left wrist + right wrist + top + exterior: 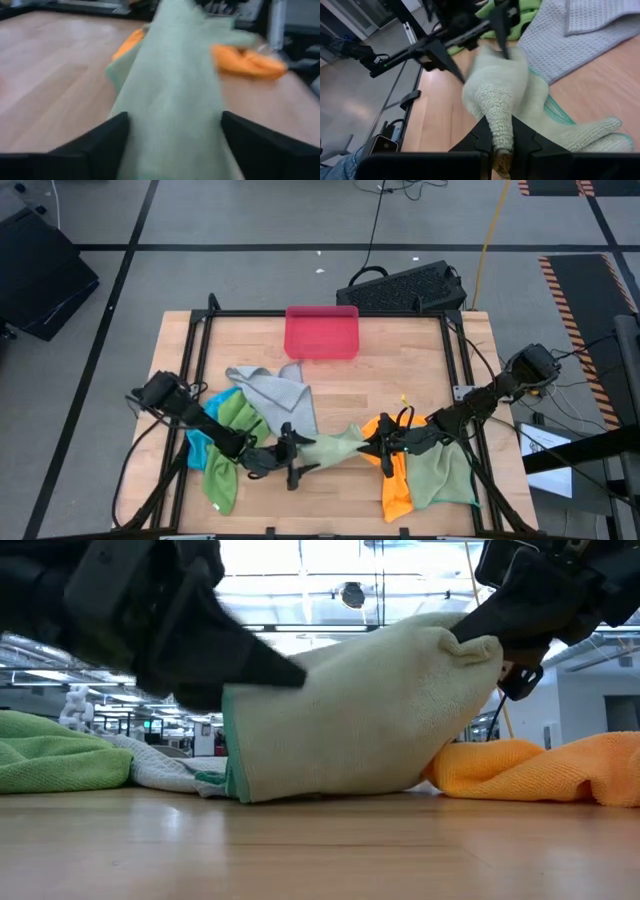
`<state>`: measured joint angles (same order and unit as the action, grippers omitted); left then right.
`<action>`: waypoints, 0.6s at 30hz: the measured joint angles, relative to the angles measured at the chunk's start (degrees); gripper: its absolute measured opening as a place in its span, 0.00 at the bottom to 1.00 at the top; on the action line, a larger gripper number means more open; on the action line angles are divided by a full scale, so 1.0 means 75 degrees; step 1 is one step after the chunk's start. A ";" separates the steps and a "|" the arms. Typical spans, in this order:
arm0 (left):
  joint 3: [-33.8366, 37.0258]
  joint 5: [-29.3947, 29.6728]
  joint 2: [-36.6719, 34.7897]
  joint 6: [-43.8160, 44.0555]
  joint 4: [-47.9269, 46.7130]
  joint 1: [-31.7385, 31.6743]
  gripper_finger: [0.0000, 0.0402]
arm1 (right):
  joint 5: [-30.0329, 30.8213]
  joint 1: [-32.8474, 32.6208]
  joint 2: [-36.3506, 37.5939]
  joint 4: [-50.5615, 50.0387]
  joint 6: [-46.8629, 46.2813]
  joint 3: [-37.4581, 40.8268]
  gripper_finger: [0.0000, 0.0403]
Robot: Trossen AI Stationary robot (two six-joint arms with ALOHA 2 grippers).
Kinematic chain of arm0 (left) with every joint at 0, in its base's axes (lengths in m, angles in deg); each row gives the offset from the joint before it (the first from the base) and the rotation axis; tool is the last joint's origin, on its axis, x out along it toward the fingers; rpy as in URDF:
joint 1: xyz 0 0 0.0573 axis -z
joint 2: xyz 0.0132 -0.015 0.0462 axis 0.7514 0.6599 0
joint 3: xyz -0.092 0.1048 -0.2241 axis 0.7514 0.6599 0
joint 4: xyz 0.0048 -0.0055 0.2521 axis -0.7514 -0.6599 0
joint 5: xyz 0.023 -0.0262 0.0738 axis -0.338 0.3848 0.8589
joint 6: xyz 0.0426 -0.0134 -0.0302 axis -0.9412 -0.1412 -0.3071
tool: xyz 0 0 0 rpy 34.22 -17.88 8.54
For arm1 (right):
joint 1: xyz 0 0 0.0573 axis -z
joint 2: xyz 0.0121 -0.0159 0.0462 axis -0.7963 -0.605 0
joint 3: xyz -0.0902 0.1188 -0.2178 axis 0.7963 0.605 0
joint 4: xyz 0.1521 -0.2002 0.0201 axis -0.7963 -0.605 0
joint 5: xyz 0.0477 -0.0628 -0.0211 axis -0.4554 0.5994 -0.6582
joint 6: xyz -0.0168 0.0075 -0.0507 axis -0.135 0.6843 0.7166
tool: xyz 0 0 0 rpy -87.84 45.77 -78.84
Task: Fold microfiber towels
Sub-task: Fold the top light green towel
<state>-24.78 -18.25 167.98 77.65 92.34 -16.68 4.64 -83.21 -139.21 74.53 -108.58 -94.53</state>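
The wooden tabletop [400,375] fills the middle of the high view, framed by dark rails, with a black keyboard-like unit [405,288] at its far edge. On it, near the far side, sits the pink-red tray [321,332], apart from all the cloths.

The microfiber towels lie along the near half. A light grey towel [272,392] is spread loosely just in front of the tray. On the left a bright green towel [236,420] lies crumpled over a blue towel [200,448], with the left arm crossing above them. On the right a second pale green towel [440,475] lies flat beside an orange towel [396,480], both under or next to the right arm.

Between the two arms stretches the pale green towel [335,447], bunched into a long ridge and lifted at its right end, as the low view shows; its left end rests on the wood by the grey cloth.

The right hand [502,150] is closed on a pinched corner of this pale green towel [495,95], the cloth rising out between its fingers. The left hand [172,135] stands with its fingers [107,137] spread wide on either side of the same towel [170,100], the cloth running between them without being clamped
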 joint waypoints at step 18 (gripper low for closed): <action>0.0004 -0.1932 -0.1074 0.1623 -0.1879 -0.0382 0.03 | -0.0435 0.0205 -0.0003 0.0065 0.0273 0.0000 0.07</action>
<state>-24.75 -32.74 159.92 89.82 78.24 -19.54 1.38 -81.68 -139.24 75.02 -106.53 -94.53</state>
